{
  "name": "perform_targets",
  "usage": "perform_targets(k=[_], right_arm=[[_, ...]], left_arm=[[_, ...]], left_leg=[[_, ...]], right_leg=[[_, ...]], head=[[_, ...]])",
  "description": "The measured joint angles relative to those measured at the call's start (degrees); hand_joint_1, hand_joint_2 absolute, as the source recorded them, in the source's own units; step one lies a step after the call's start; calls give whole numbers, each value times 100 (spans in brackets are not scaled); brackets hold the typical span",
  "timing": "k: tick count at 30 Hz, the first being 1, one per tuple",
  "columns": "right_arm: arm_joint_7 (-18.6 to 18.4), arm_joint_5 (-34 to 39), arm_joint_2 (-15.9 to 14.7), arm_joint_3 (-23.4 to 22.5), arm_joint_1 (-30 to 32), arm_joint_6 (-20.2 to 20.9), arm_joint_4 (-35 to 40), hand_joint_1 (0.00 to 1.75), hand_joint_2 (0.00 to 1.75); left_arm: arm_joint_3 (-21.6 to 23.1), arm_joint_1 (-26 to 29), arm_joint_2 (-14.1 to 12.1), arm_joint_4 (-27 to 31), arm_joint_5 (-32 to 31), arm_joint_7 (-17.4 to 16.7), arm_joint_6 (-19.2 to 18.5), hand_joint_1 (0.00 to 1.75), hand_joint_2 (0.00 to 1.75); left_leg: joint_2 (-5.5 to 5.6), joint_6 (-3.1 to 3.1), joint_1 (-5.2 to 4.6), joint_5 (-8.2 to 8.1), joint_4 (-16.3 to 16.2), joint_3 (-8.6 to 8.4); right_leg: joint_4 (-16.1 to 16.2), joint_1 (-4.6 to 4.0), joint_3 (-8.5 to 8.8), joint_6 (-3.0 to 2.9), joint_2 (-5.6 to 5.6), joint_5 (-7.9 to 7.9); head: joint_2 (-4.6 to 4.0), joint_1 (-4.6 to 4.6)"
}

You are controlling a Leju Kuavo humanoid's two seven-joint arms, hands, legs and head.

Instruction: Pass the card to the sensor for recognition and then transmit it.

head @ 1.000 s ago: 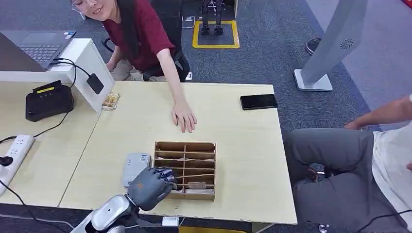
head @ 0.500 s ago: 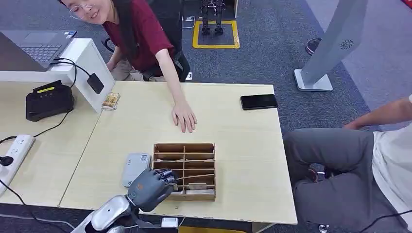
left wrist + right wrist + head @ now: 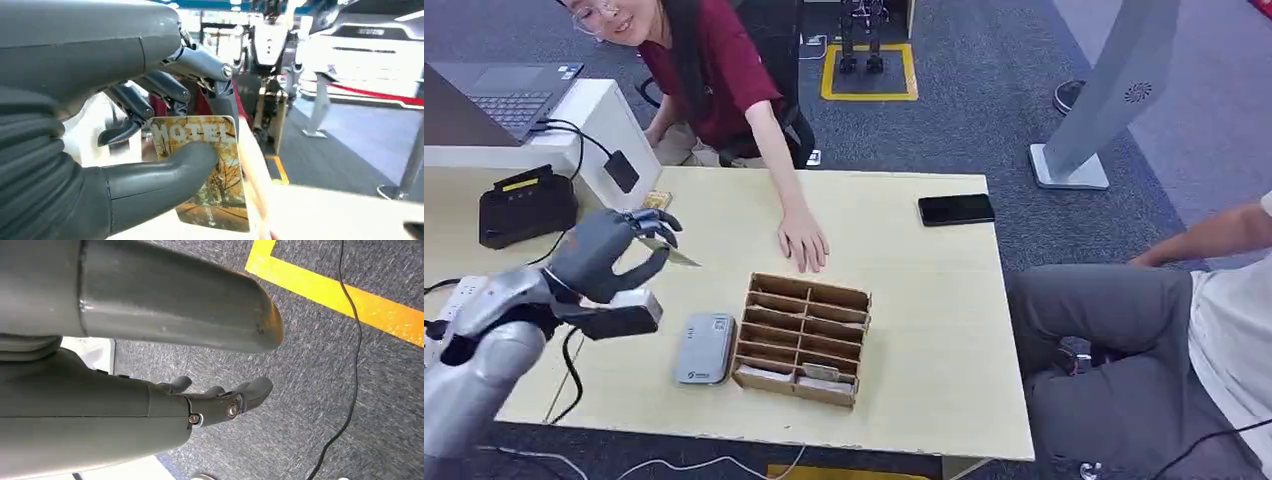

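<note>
Card [image 3: 210,170] pinched in left hand [image 3: 609,255], seemingly tilted.

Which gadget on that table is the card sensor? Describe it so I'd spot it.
On the pale wooden table, find the brown slotted card box. The sensor sits well away from it, on the robot's left: a black box with a yellow strip, unlike the black phone at the far edge.

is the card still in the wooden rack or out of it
Out. The left robot hand holds the card between thumb and fingers, raised above the table, away from the wooden rack.
</note>
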State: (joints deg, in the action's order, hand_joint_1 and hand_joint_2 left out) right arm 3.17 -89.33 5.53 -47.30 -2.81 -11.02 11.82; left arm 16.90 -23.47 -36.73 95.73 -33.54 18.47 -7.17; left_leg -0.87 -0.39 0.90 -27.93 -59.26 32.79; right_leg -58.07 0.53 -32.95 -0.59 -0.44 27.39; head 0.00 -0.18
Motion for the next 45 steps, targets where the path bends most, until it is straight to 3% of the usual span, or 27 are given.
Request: perform_targets(k=[2,5,16,19,22,24,26,34,41,45], right_arm=[[11,0,0,24,-7,7,0,0,0],[40,0,2,50,-14,13,0,0,0],[55,0,4,116,-29,13,0,0,0],[46,0,11,153,-46,17,0,0,0],[61,0,31,240,-93,15,0,0,0],[61,0,50,273,-112,13,0,0,0],[61,0,59,295,-113,13,0,0,0],[35,0,66,398,-109,13,-2,0,0],[-44,0,66,411,-106,42,-2,0,0],[-28,0,66,411,-106,42,-2,0,0]], left_arm=[[-219,-570,-229,-2,296,-101,-425,175,175],[-379,-1105,-443,0,403,-186,-581,175,175],[-390,-1276,-565,-24,197,-346,-323,175,175],[-385,-1365,-291,-473,-499,-492,252,175,175],[-281,-1561,196,-1421,-1471,-736,1107,175,175],[-235,-1686,483,-2040,-1786,-822,1473,175,175],[-178,-1757,720,-2481,-1874,-829,1594,175,175],[-141,-2012,1158,-3442,-2256,-997,1707,175,175],[-141,-2140,1432,-4311,-2451,-931,2127,175,175],[-141,-2157,1544,-4636,-2456,-861,2160,175,175]], left_leg=[[-4,0,-1,0,0,0],[-6,0,-7,-1,0,-1],[-5,0,-7,-2,0,1],[-2,2,-10,0,0,0],[-1,4,-9,10,0,0],[-6,5,-9,12,-1,1],[-8,6,-10,13,-1,2],[-18,8,-12,10,-2,12],[-17,8,-11,10,-2,12],[-17,7,-11,10,-2,12]], right_leg=[[0,0,-1,1,1,-1],[1,4,-1,2,2,-1],[6,4,-7,3,3,-1],[9,6,-10,4,0,-2],[8,8,-7,5,-1,-13],[8,9,-8,1,2,-18],[7,8,-8,5,5,-21],[9,9,-19,5,16,-21],[8,9,-21,5,15,-21],[8,9,-20,5,15,-21]], head=[[0,-4],[-2,0],[-2,-2],[-2,-4],[0,0],[0,-2],[0,0],[0,-2],[0,-2],[0,-2]])
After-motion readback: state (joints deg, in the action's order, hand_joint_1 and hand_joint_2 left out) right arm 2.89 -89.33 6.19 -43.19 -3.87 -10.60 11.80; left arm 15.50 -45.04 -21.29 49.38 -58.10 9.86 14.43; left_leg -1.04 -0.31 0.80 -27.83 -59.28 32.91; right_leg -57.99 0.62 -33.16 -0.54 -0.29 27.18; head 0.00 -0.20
